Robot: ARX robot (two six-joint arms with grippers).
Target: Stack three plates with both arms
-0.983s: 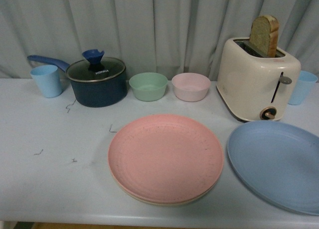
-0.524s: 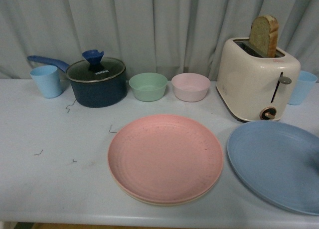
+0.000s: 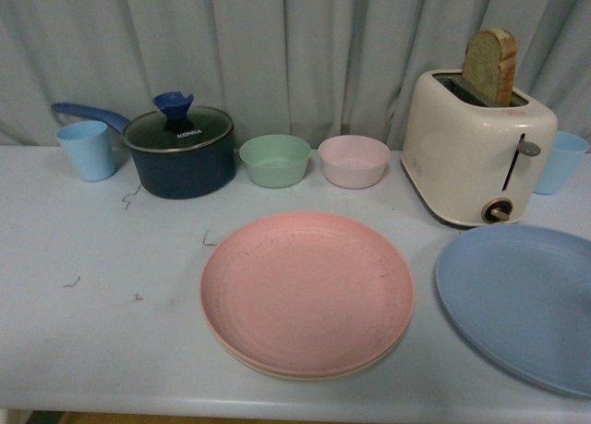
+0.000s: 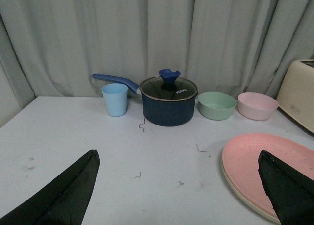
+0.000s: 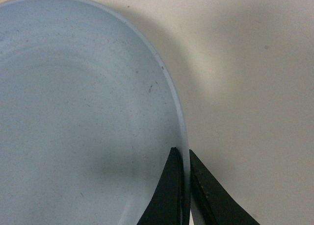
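Blue is the odd one out: the blue plate (image 3: 522, 304) is on or just above the table (image 3: 92, 332) in front of the toaster (image 3: 476, 151). It is to the right of the other two plates, near them but not touching. The pink plate (image 3: 307, 293) sits squarely on the beige plate (image 3: 305, 373), of which only a thin rim shows at the pink plate's front edge.

The right gripper (image 5: 182, 156) has its fingers pinched narrowly on the blue plate's rim, one above and one below (it is out of the front view, so probably on the plate's outer, right-hand side). I cannot tell whether the plate is lifted off the table.

The left gripper (image 4: 176, 156) hangs spread wide over bare table to the left of the stack and holds nothing.

The stack lies straight to the left of the gripped plate, so the right arm, being the nearer one, looks set to carry it leftward over the pink plate.
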